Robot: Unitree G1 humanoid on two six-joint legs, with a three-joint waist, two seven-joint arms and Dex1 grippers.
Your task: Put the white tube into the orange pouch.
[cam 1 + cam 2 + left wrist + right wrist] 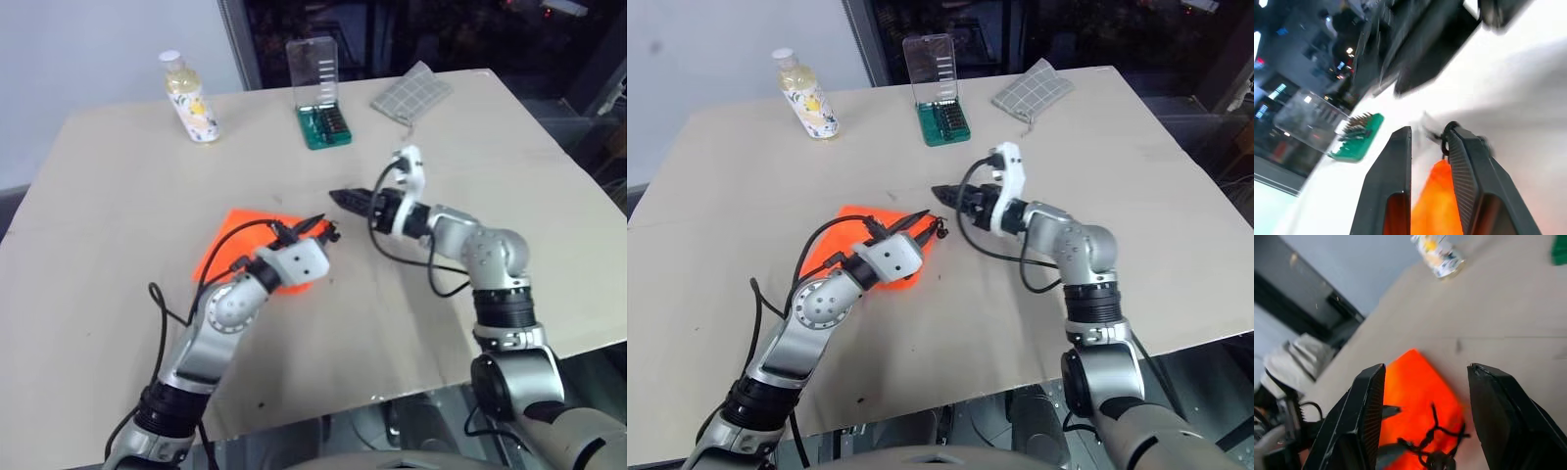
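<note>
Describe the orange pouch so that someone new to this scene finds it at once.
On the beige table, look near the front-left, away from the items along the far edge. The orange pouch lies flat there, under the open left gripper. It is the only bright orange thing, with a dark cord; the other pouch is grey checked.

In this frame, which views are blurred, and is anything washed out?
Left wrist view: motion-smeared, table blown out white, green bit case soft. Right wrist view: bottle and background soft, orange pouch glaring. Head views: evenly lit and sharp, dark beyond the table's far edge.
</note>
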